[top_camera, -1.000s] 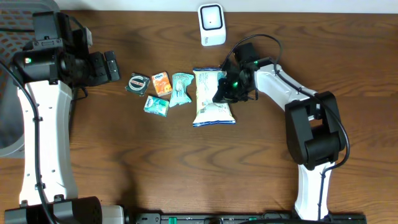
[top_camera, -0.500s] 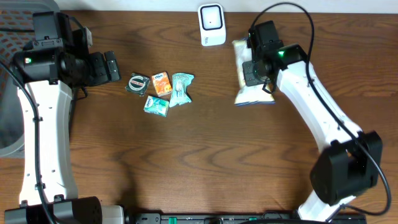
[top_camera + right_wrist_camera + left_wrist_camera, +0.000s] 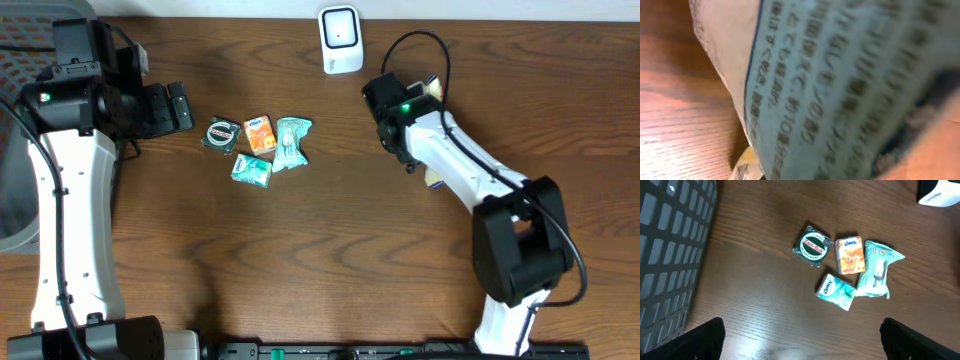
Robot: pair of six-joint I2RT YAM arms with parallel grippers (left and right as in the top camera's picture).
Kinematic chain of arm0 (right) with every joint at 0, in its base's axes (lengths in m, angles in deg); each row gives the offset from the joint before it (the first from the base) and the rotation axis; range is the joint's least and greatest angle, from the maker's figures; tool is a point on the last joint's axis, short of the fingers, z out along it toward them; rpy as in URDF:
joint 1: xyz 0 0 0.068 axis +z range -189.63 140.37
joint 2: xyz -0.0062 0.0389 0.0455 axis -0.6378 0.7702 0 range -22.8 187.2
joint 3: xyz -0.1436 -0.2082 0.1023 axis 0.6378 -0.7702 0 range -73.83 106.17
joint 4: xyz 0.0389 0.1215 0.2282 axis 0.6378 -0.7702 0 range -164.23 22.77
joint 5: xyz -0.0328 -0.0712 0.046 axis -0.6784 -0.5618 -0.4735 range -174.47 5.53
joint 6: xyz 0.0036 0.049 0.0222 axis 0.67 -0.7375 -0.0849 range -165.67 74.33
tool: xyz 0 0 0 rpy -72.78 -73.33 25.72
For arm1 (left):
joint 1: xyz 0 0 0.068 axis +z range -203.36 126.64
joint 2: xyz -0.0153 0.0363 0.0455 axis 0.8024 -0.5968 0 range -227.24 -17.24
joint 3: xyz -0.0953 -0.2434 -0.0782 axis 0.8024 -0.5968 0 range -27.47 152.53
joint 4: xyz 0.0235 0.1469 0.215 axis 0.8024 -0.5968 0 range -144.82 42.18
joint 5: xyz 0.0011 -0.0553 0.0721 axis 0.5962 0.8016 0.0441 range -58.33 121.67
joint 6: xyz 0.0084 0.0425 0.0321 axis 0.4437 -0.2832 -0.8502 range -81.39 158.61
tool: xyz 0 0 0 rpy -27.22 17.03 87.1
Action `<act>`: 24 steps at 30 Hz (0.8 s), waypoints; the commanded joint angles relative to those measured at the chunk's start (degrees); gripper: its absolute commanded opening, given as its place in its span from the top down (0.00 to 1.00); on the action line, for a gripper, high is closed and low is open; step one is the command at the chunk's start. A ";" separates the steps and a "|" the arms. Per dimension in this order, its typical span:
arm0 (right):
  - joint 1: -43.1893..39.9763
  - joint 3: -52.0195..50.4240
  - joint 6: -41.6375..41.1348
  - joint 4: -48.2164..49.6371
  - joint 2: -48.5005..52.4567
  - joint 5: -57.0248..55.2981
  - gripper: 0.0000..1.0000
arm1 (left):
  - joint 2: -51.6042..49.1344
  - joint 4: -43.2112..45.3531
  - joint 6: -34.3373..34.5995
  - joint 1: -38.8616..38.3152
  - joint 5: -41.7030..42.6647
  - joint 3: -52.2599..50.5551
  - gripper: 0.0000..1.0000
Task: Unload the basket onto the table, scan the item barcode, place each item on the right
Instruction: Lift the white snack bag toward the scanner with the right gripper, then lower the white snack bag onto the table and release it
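Observation:
The item is a pale bag [image 3: 840,75] with printed Japanese text. It fills the right wrist view, blurred and close to the camera, held in my shut right gripper. From overhead the bag is mostly hidden under my right arm's wrist [image 3: 398,112], with a corner [image 3: 433,88] showing just right of the white scanner [image 3: 341,40]. The right fingers themselves are hidden. My left gripper [image 3: 800,347] is wide open and empty, hovering at the table's left [image 3: 178,107], left of the small packs.
A square Zam-Buk pack [image 3: 221,134], an orange Kleenex pack [image 3: 260,133], a teal pouch [image 3: 291,142] and a small teal tissue pack [image 3: 251,169] lie clustered left of centre. A grey mesh basket [image 3: 670,240] stands at the far left.
The right arm lifted the bag off the table beside the small packs, carried it up next to the scanner, then swung back left and turned it under the wrist. The left arm stayed still.

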 commanded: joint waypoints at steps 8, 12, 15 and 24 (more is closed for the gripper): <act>5.99 0.52 -0.15 -0.17 0.90 16.13 0.55 | -0.20 -0.02 0.50 0.02 -0.13 -0.15 0.02; 10.12 4.00 -1.27 -1.68 0.83 21.99 0.74 | -0.20 -0.02 0.50 0.02 -0.13 -0.15 0.02; 12.37 7.10 -2.10 -2.64 0.83 18.16 0.99 | -0.20 -0.02 0.50 0.04 -0.13 -0.15 0.02; 6.84 7.82 -4.22 -5.01 0.85 9.77 0.99 | -0.20 -0.02 0.50 0.02 -0.13 -0.15 0.02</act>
